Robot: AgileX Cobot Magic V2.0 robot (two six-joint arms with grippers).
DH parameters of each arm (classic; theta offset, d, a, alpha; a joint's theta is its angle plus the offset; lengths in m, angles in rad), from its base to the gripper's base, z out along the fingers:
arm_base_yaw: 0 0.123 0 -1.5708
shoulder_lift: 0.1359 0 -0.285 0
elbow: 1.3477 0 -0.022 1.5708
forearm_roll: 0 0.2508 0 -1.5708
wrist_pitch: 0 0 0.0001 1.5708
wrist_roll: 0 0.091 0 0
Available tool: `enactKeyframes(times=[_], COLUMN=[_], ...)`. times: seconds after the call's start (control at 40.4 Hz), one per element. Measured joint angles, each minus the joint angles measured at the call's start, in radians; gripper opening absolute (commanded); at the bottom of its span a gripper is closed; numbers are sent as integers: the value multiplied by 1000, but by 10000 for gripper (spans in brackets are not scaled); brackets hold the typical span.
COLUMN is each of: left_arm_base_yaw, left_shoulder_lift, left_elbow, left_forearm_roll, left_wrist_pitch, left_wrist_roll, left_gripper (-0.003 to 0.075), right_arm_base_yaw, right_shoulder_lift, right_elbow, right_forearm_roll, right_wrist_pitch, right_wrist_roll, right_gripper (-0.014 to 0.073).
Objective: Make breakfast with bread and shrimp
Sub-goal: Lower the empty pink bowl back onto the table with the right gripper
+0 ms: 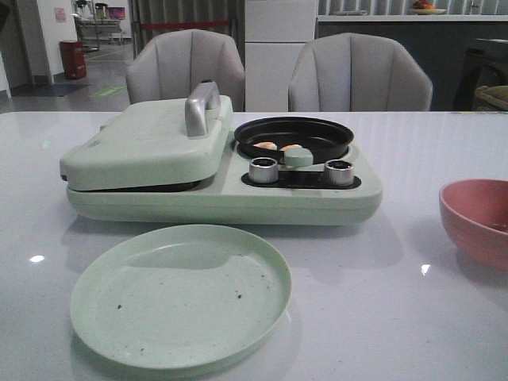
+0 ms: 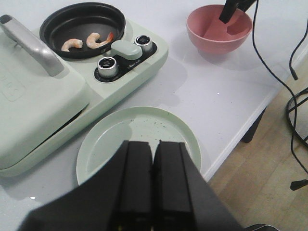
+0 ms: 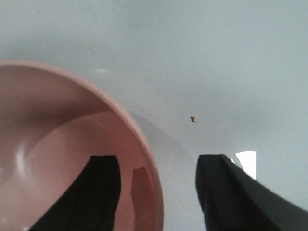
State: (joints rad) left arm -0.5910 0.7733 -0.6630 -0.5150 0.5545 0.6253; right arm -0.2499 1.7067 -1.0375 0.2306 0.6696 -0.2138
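Both shrimp lie in the pan; the bread is not visible under the closed lid. Left gripper is closed and empty above the plate. Right gripper is spread, straddling the bowl rim. Risk: lifting it may tip the bowl.

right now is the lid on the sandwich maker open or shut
Shut. The lid lies flat on the sandwich maker with only a thin dark seam along its front edge, handle on top. Bread not visible.
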Motion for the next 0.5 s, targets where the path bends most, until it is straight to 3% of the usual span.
enactKeyframes(times=[0.173, 0.496], left_arm_base_yaw=[0, 0], left_shoulder_lift=[0, 0], left_elbow=[0, 0], left_forearm_roll=[0, 0], left_wrist_pitch=[0, 0], left_wrist_roll=[0, 0], left_gripper=[101, 101], right_arm_base_yaw=[33, 296], right_shoulder_lift=[-118, -391], right_elbow=[-5, -5], right_forearm_roll=[0, -2], right_wrist_pitch=[17, 128], right_wrist_roll=[0, 0], right_gripper=[493, 390])
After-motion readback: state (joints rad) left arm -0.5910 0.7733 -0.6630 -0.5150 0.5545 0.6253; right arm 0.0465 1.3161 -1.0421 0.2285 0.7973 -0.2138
